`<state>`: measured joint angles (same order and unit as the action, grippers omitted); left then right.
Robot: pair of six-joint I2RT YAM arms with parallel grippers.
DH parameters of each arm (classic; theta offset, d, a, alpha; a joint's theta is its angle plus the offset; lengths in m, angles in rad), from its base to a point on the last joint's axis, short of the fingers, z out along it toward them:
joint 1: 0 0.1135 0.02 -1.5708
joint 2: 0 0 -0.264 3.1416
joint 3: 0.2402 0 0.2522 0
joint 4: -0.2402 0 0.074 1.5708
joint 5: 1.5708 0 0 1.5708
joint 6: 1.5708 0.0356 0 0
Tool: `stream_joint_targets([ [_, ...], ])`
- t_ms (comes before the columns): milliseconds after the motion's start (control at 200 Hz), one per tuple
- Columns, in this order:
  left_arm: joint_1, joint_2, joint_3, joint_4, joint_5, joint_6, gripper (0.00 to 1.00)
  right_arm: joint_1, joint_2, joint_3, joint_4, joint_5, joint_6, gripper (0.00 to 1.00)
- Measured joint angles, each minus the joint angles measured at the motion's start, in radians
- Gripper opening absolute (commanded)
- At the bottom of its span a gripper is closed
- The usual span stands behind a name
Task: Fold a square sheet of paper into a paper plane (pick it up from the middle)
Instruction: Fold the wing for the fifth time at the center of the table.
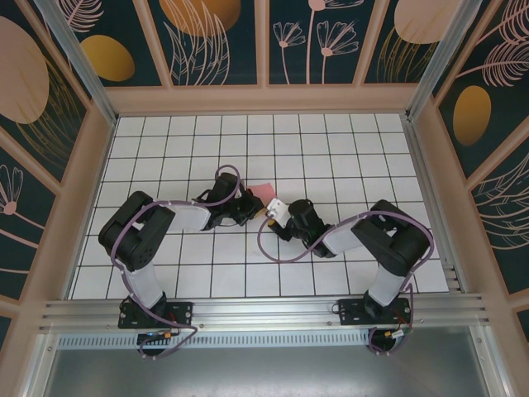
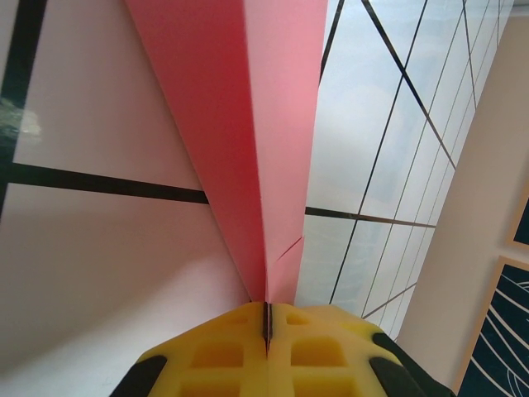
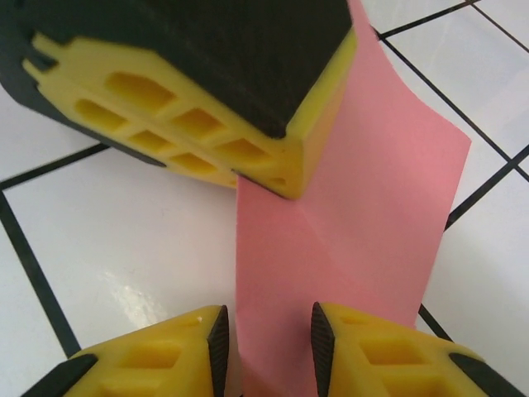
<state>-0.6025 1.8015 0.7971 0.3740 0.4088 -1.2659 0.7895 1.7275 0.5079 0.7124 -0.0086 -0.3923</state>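
Observation:
The square sheet of paper [image 1: 263,191] is pink-red and folded along a centre crease, and it sits between my two grippers at mid table. My left gripper [image 1: 250,203] is shut on one end of it. In the left wrist view the yellow fingers [image 2: 267,318] press together on the crease and the folded paper [image 2: 256,124] runs away from them. My right gripper [image 3: 266,339] is open, its two pads on either side of the paper's [image 3: 355,207] near edge with gaps showing. The left gripper's fingers [image 3: 207,107] pinch the paper just beyond.
The white tiled floor [image 1: 347,157] has black grid lines and is walled by a beige frame [image 1: 264,99] with patterned panels. Both arms bend inward and meet at the centre. A purple cable [image 1: 273,248] loops on the tiles near the right arm.

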Motion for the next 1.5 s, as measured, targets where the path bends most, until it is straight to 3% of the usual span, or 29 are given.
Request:
stream_joint_targets([
  [190,0.0,0.0,0.0,0.0,0.0,0.0,0.08,0.003,0.01,0.0,0.022,0.006,-0.003,0.26],
  [455,0.0,0.0,0.0,-0.002,0.0,0.0,0.09,0.003,0.016,0.0,0.049,0.008,-0.002,0.26],
  [550,0.0,0.0,0.0,-0.005,0.0,0.0,0.1,0.003,0.016,0.0,0.055,0.005,0.005,0.17],
  [811,0.002,-0.038,0.0,-0.048,-0.027,0.013,0.28,0.003,0.016,0.0,0.055,-0.036,0.061,0.02],
  [1096,0.04,-0.196,-0.036,-0.061,-0.102,0.034,0.39,-0.032,0.013,0.0,0.021,-0.18,0.192,0.0],
  [1501,0.042,-0.286,-0.173,0.011,-0.137,0.053,0.4,-0.114,0.01,0.098,-0.105,-0.402,0.443,0.0],
])
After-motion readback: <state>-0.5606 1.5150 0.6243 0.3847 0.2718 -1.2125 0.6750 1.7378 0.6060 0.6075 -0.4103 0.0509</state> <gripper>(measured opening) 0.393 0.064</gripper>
